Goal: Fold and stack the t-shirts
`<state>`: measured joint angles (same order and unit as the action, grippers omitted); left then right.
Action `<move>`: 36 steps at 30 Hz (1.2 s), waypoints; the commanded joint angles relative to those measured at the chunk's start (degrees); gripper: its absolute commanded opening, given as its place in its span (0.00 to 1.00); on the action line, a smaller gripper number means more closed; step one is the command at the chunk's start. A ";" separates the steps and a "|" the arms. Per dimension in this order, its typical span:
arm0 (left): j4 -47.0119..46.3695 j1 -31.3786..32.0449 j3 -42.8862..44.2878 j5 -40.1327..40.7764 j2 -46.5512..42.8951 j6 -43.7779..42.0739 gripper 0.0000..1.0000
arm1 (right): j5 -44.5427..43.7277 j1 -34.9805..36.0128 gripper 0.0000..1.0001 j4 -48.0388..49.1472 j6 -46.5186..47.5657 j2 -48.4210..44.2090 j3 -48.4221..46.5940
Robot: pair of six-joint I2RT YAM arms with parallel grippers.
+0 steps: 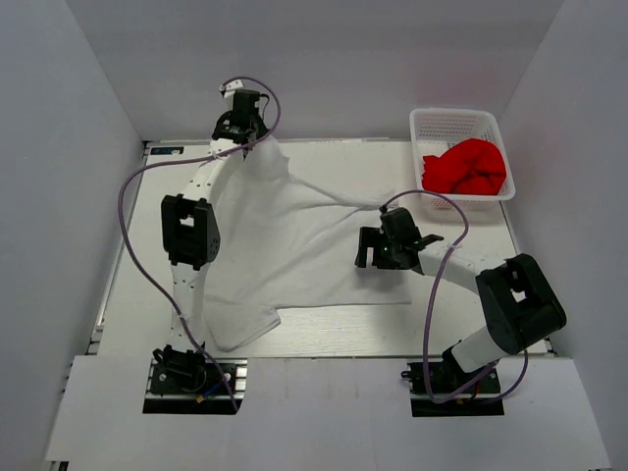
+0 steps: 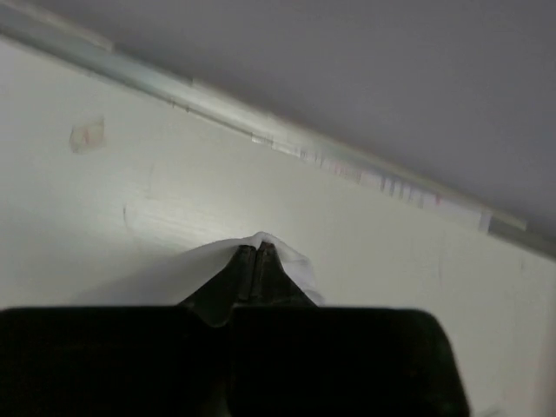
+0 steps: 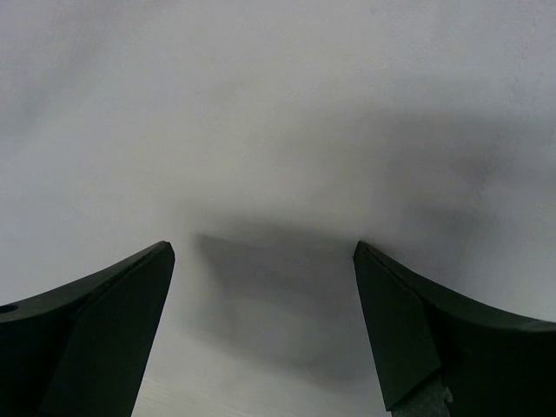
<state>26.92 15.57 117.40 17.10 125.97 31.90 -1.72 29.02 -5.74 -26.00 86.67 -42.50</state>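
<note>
The white t-shirt [image 1: 294,245] lies spread over the middle of the table, pulled up to a peak at the far left. My left gripper [image 1: 242,132] is shut on that far corner of the white t-shirt [image 2: 287,261] and holds it near the table's back edge. My right gripper [image 1: 368,257] is open, its jaws wide apart just above the white t-shirt's [image 3: 278,174] right part. The red t-shirt [image 1: 465,167] is bunched up in the basket at the back right.
The white lattice basket [image 1: 451,123] stands at the back right corner. The table's back edge with a metal rail [image 2: 347,165] runs close in front of the left gripper. A strip of bare table [image 1: 343,329] shows at the front.
</note>
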 commanded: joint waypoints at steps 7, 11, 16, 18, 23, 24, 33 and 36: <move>-7.02 -7.93 10.17 -7.96 9.58 -4.12 1.00 | -3.21 0.16 0.90 -3.93 1.91 1.57 1.37; -7.16 -7.40 4.58 -8.49 2.53 -5.18 1.00 | -3.47 0.25 0.90 -3.49 3.58 -1.76 1.46; -3.88 -6.87 -0.23 -6.22 -4.93 -7.11 1.00 | -2.68 0.34 0.90 -4.19 3.94 -3.88 0.93; -5.03 -6.35 -6.29 -5.50 -7.75 -8.25 1.00 | -3.03 0.25 0.90 -4.37 3.94 -5.19 1.02; -11.86 -6.34 -25.00 -11.73 -17.58 -8.26 1.00 | -5.22 0.25 0.90 -8.59 4.03 -8.61 -0.65; -14.06 -6.34 -27.73 -12.79 -18.47 -8.26 1.00 | -5.66 0.08 0.90 -9.98 4.03 -8.97 -1.26; -14.18 -5.82 -19.51 -19.03 -5.31 -11.77 1.00 | -13.31 -0.10 0.90 -14.66 0.78 -0.65 -13.74; -11.46 -5.82 -12.49 -19.65 0.93 -11.77 1.00 | -12.79 -0.01 0.90 -12.81 -0.63 2.08 -15.33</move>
<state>13.54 9.54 99.24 0.23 125.45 21.45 -12.69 28.97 -18.76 -24.75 86.39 -55.77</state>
